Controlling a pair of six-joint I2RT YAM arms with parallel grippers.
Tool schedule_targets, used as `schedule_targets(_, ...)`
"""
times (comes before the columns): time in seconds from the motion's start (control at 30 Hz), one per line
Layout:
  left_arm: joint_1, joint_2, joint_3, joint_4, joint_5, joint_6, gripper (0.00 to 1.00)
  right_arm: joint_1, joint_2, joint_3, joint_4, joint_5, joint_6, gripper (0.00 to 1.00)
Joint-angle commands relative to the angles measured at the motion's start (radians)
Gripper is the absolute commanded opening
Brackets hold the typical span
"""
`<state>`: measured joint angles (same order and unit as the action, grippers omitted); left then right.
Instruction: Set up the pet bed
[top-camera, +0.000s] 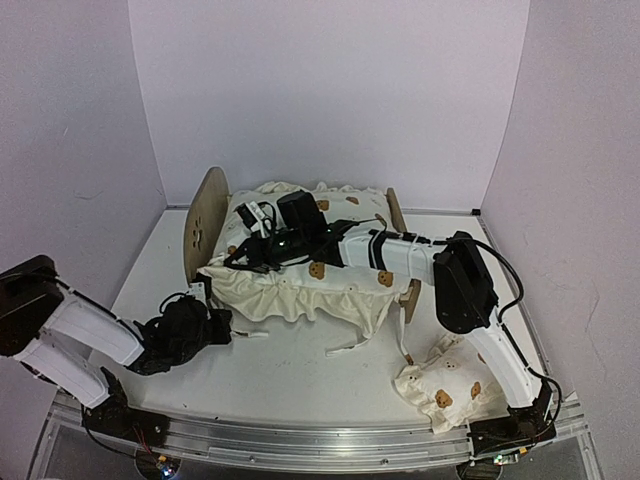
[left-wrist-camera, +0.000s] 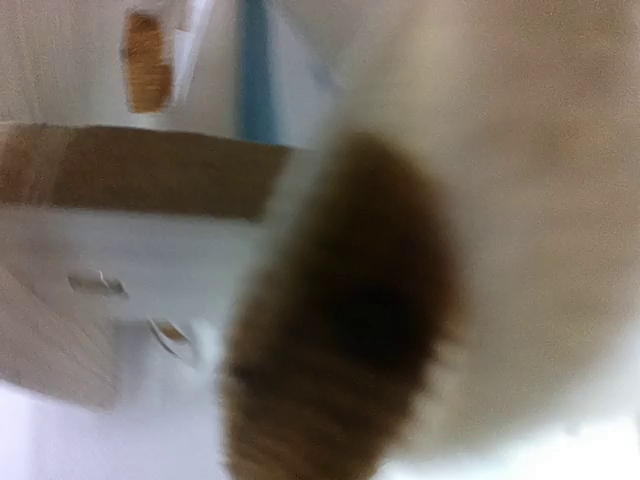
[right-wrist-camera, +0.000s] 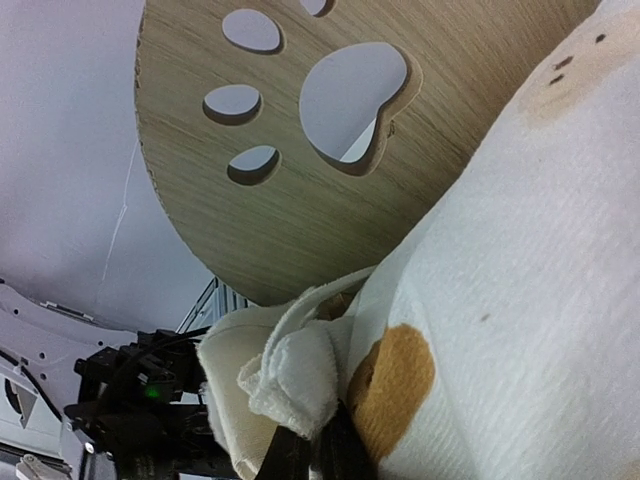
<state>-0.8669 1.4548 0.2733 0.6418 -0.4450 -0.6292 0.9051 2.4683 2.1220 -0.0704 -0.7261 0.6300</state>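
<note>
The pet bed stands at the table's middle, with its rounded paw-print headboard (top-camera: 205, 225) on the left and low footboard (top-camera: 397, 215) on the right. The large cream bear-print cushion (top-camera: 310, 280) lies over it and hangs over the near side. My right gripper (top-camera: 252, 245) reaches across to the headboard end. In the right wrist view it (right-wrist-camera: 315, 455) is shut on a bunched fold of the cushion (right-wrist-camera: 300, 370) below the headboard (right-wrist-camera: 300, 150). My left gripper (top-camera: 212, 325) is at the cushion's near-left corner. Its wrist view shows only blurred cloth with a brown bear print (left-wrist-camera: 340, 330), the wood frame (left-wrist-camera: 150, 170) and a blue stripe (left-wrist-camera: 255, 70); its fingers are hidden.
The small cream bear-print pillow (top-camera: 445, 385) lies at the front right beside the right arm's base. Loose cushion ties (top-camera: 345, 345) trail on the table in front of the bed. White walls close in the back and sides.
</note>
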Motion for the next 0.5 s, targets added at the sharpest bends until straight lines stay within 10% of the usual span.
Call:
schedule_targets(0.0, 0.004, -0.214, -0.053, -0.133, 0.266, -0.063, 0.0, 0.006, -0.046, 0.033, 0.026, 0.052, 0.008, 0.0)
schedule_targets(0.3, 0.038, -0.493, 0.003, -0.486, 0.324, -0.031, 0.0, 0.006, -0.055, 0.02, 0.026, 0.095, 0.015, 0.02)
schedule_targets(0.47, 0.08, -0.538, 0.074, -0.659, 0.309, -0.012, 0.0, 0.007, -0.091, 0.004, -0.133, 0.155, -0.052, 0.34)
